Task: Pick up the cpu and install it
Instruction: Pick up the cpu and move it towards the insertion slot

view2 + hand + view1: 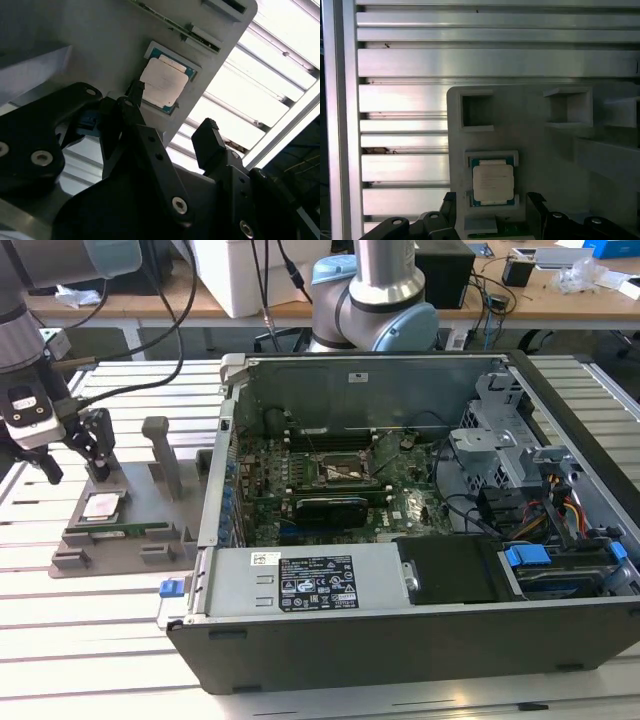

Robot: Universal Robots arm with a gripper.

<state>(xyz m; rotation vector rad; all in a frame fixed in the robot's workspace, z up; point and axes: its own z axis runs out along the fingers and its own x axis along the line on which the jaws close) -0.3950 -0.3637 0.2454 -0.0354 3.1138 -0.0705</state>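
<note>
The cpu (103, 505) is a small square chip with a silvery top, lying flat in a pocket of the grey holder tray (160, 545) at the exterior view's left. My gripper (72, 462) hangs just above it, open, with nothing between its black fingers. In the second wrist view the cpu (165, 82) lies beyond the spread fingers (145, 135) of the gripper (170, 117). In the first wrist view the cpu (492, 182) sits between the two fingertips of the gripper (492, 202). The black socket frame (345, 472) lies on the motherboard inside the open computer case (420, 640).
A thin green memory stick (125, 530) lies in the tray near the cpu. Grey posts (165, 455) rise from the tray beside the gripper. The case's raised wall (215, 480) stands between tray and motherboard. A second arm's base (370, 300) stands behind the case. Slatted aluminium table (80, 640) lies beneath.
</note>
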